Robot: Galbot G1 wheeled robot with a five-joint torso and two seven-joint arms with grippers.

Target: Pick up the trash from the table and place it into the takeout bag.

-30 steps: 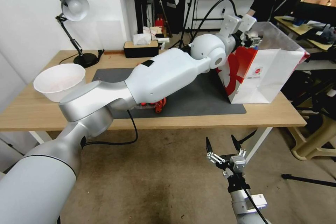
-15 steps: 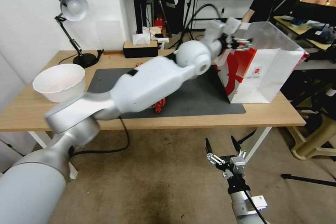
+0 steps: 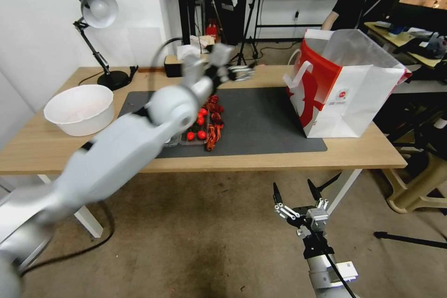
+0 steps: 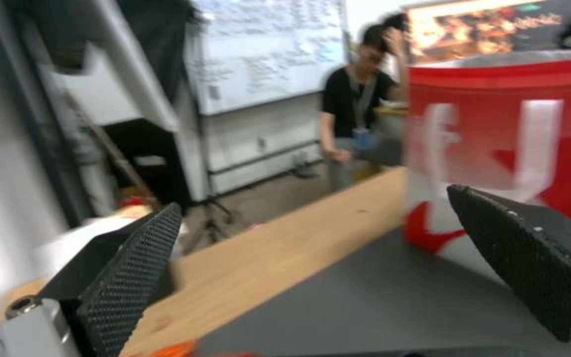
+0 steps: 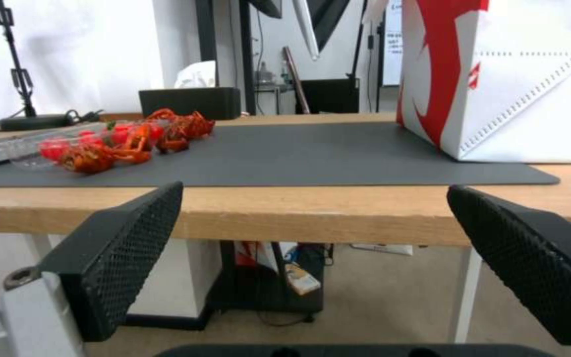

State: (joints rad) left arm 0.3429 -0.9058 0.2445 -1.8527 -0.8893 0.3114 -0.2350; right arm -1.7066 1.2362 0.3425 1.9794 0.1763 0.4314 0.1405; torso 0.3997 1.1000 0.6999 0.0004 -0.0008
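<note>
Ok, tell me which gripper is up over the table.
The left gripper, open above the dark mat beside the takeout bag; the right gripper hangs below the table edge.

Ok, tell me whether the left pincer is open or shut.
Open. The left pincer holds nothing; its two black pads stand wide apart, with the mat showing between them.

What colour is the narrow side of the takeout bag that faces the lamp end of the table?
Red with a white swirl, on the takeout bag; clearest in the head view.
</note>
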